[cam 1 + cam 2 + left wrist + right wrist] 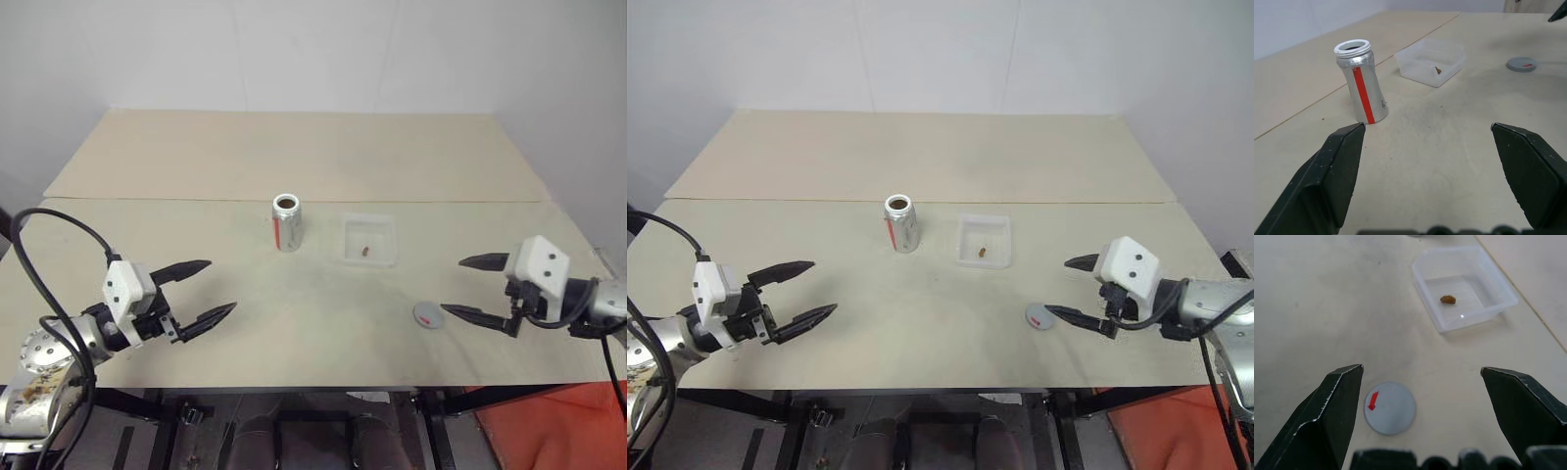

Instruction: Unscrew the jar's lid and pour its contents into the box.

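lying flat, lid (pixel 1389 408) sits just beside open right claw (pixel 472 287).

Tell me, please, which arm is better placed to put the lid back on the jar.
Probably the right: its open gripper sits beside the lid, while the left gripper is nearer the open jar.

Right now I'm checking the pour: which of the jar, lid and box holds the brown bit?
The box, the clear tray: the bit lies inside it.
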You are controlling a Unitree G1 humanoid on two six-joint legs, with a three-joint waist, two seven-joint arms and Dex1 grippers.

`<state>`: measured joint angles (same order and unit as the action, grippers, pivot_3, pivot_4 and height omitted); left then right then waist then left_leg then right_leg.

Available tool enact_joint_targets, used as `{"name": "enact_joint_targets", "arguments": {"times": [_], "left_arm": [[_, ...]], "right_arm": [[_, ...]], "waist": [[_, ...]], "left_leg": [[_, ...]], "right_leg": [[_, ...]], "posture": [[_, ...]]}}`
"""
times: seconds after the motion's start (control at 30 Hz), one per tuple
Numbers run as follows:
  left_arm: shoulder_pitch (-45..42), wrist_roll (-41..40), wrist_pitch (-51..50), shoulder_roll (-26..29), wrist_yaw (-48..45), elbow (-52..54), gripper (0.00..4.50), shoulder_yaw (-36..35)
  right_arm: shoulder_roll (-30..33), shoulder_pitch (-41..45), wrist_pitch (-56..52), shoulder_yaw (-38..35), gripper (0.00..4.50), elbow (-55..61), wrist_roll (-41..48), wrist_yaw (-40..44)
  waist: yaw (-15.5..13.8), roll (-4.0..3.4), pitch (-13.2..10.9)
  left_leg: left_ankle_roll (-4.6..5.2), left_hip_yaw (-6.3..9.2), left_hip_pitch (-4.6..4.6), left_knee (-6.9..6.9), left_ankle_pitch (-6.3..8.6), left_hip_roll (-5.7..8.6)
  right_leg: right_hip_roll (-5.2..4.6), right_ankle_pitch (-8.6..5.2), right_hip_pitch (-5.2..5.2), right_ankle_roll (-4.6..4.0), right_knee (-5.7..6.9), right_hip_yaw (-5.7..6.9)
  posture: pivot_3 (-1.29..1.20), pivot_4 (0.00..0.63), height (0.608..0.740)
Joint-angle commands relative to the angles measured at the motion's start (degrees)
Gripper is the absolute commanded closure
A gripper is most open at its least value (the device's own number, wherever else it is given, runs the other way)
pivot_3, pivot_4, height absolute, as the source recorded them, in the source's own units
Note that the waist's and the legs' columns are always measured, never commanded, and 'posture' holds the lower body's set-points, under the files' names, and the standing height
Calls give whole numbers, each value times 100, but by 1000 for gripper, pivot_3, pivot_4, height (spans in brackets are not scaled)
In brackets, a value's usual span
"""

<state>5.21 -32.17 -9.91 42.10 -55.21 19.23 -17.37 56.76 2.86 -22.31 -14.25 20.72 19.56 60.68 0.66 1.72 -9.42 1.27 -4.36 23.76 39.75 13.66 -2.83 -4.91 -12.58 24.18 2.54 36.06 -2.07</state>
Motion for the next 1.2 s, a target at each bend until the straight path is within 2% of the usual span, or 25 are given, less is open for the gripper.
{"name": "enact_joint_targets", "arguments": {"times": [0.03,0.27,0.43,0.7,0.9,1.03,1.2], "left_arm": [[-37,-38,26,-11,83,189,19,-130],[-187,128,11,23,388,169,19,-194],[-64,504,232,-101,809,344,19,-318],[419,515,-132,8,1094,1082,19,-828],[782,464,-354,24,1235,1353,19,-1348],[883,506,-446,-40,1327,1566,19,-1338],[1145,354,-578,-75,1276,1827,19,-1429]], "right_arm": [[100,48,25,-4,0,124,-69,-63],[116,357,80,154,0,-53,-12,102],[21,647,113,572,0,-147,-47,178],[-311,1885,69,1115,0,-921,85,430],[-405,1898,224,1184,0,-945,33,542],[-629,2065,574,1397,0,-1190,-406,212],[-643,2100,651,1552,0,-1060,-436,403]], "waist": [[-2,0,0],[-1,0,0],[10,0,0],[15,1,-1],[-29,1,-1],[-5,1,-1],[4,1,-1]], "left_leg": [[0,-1,0,0,0,0],[0,-3,-1,0,0,-1],[0,-6,-1,-4,0,-1],[0,-16,-3,-6,0,-5],[0,-18,0,-13,1,-4],[0,-22,-2,-12,1,-5],[-1,-26,-3,-13,1,-5]], "right_leg": [[0,0,0,0,0,-1],[0,0,1,-1,0,-2],[0,0,4,0,-1,-4],[2,2,8,-2,0,-11],[1,5,9,13,-5,-10],[1,-2,9,-3,-3,-11],[1,0,12,-1,0,-12]], "posture": [[0,150,740],[0,150,740],[0,150,740],[0,150,740],[0,150,740],[0,150,740],[0,150,740]]}}
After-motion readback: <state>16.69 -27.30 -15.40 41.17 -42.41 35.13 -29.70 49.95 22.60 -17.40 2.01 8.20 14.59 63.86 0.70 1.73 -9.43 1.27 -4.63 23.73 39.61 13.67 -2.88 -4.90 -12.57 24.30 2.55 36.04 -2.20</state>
